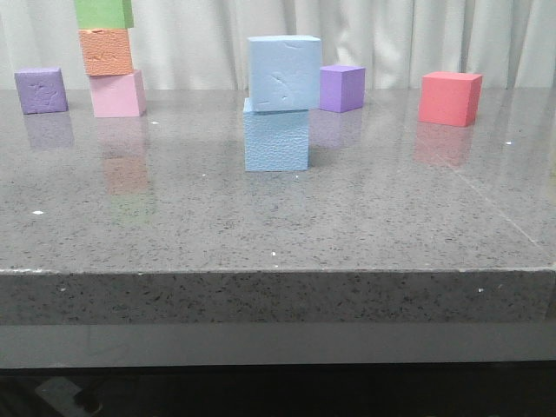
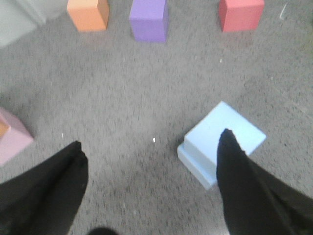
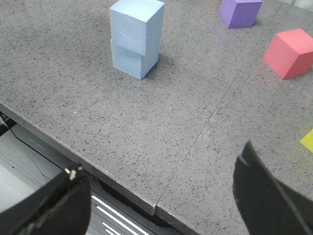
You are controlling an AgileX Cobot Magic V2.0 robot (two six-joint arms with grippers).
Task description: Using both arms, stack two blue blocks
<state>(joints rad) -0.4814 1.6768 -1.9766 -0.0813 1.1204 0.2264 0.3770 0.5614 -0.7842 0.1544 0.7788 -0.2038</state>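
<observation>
Two pale blue blocks stand stacked mid-table: the upper blue block (image 1: 284,73) rests on the lower blue block (image 1: 276,139), shifted slightly to the right. The stack also shows in the right wrist view (image 3: 135,36) and in the left wrist view (image 2: 222,142). No arm shows in the front view. My left gripper (image 2: 151,152) is open and empty high above the table, its right finger in front of the stack. My right gripper (image 3: 159,183) is open and empty over the table's front edge, well away from the stack.
A tower of green (image 1: 103,12), orange (image 1: 106,50) and pink (image 1: 117,94) cubes stands at back left beside a purple cube (image 1: 41,90). Another purple cube (image 1: 341,88) sits behind the stack, a red cube (image 1: 450,98) at back right. A yellow corner (image 3: 308,140) shows.
</observation>
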